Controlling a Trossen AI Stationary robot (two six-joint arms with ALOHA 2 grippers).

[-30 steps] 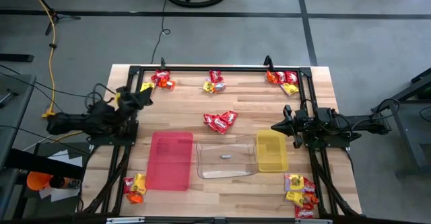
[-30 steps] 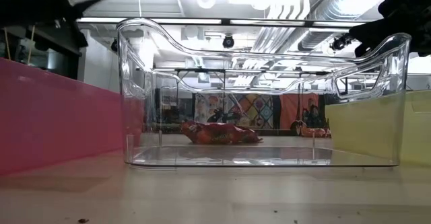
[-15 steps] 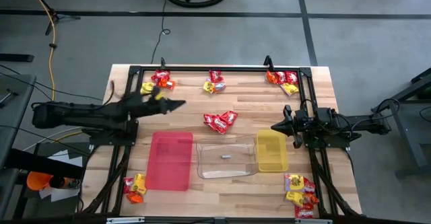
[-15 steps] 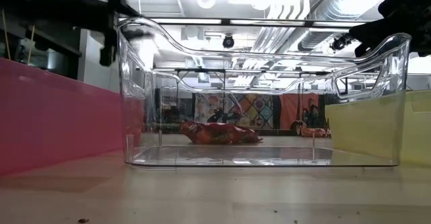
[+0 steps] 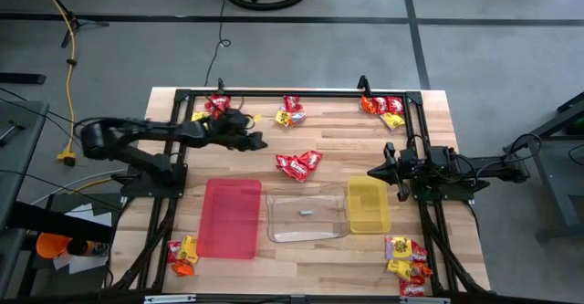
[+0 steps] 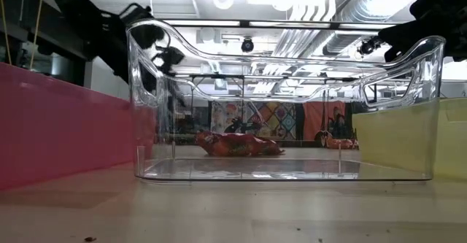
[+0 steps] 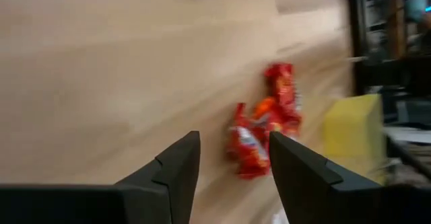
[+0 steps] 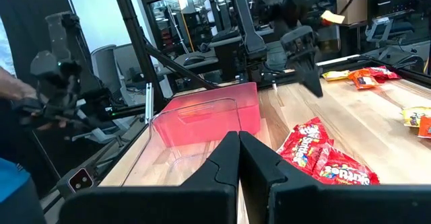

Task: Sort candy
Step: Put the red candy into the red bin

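A pile of red candy packets [image 5: 299, 164] lies on the wooden table, just beyond the far edge of the clear tray [image 5: 306, 214]. My left gripper [image 5: 258, 142] hovers open a little to the left of that pile. The left wrist view shows the pile [image 7: 268, 126] ahead, between my open left gripper's [image 7: 234, 165] fingers, untouched. My right gripper [image 5: 374, 172] is shut and empty above the far edge of the yellow tray [image 5: 368, 204]. The red tray [image 5: 231, 217] stands left of the clear one.
More candy piles lie at the far left [image 5: 217, 109], far middle [image 5: 290, 111], far right [image 5: 383, 109], near left [image 5: 182, 253] and near right [image 5: 408, 263]. A black frame [image 5: 274, 93] runs along the table's far edge and sides.
My left arm has swung out from its folded pose at the table's left edge and reached toward the right, bringing its gripper close to the red candy pile in the middle. The candy and trays have not moved.
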